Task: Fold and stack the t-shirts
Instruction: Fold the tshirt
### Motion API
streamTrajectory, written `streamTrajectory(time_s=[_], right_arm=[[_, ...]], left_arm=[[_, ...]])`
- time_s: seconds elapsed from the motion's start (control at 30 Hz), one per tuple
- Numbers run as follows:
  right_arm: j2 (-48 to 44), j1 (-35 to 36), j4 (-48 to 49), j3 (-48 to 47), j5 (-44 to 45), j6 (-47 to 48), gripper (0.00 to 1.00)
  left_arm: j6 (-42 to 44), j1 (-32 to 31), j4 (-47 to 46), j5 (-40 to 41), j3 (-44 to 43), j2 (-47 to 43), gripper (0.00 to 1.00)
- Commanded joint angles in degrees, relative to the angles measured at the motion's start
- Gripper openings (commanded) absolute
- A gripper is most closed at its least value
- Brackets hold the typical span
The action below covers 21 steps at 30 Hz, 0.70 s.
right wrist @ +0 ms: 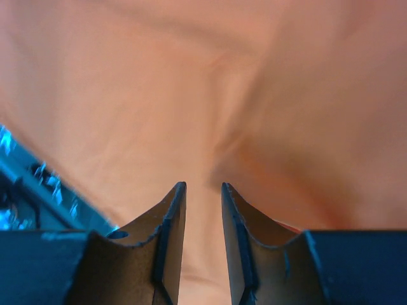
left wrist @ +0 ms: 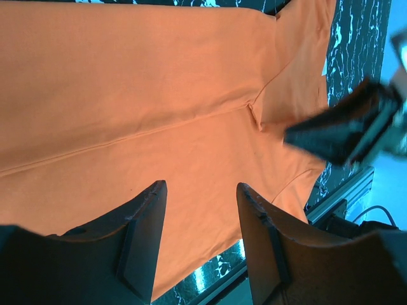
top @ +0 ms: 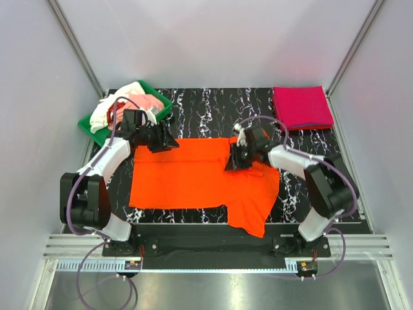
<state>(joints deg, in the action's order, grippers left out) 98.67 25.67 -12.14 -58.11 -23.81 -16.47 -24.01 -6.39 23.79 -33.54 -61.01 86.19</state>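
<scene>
A bright orange t-shirt (top: 187, 177) lies partly folded on the black marbled table (top: 206, 106), its far side turned over; one sleeve hangs over the near edge. My left gripper (top: 169, 143) hovers over the shirt's far left corner, open and empty; in the left wrist view (left wrist: 200, 190) the orange cloth (left wrist: 127, 95) lies below the jaws. My right gripper (top: 231, 164) sits on the shirt's far right part, and in the right wrist view (right wrist: 203, 185) its jaws stand narrowly apart with orange cloth (right wrist: 254, 76) showing beyond them. A folded magenta-pink t-shirt (top: 302, 106) lies at the back right.
A green tray (top: 90, 126) at the back left holds a heap of pale pink (top: 150, 102), white (top: 103, 111) and red cloth. Grey walls enclose the table on three sides. The right gripper also shows in the left wrist view (left wrist: 343, 127).
</scene>
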Motion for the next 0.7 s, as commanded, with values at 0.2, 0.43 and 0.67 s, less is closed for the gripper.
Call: streamTrajectory(time_s=[0.2, 0.43, 0.67], right_arm=[[-14.1, 6.5, 1.0, 7.7, 15.7, -12.9, 0.38], [-5.5, -6.1, -3.5, -5.6, 21.4, -5.9, 0.41], [6.8, -15.3, -4.5, -19.1, 21.0, -0.7, 0.40]], left_arm=[[-1.3, -0.1, -2.2, 0.8, -0.5, -0.5, 0.53], [-2.3, -0.2, -0.4, 3.0, -11.4, 10.5, 0.54], [-3.5, -1.0, 0.6, 6.1, -20.8, 23.0, 0.54]])
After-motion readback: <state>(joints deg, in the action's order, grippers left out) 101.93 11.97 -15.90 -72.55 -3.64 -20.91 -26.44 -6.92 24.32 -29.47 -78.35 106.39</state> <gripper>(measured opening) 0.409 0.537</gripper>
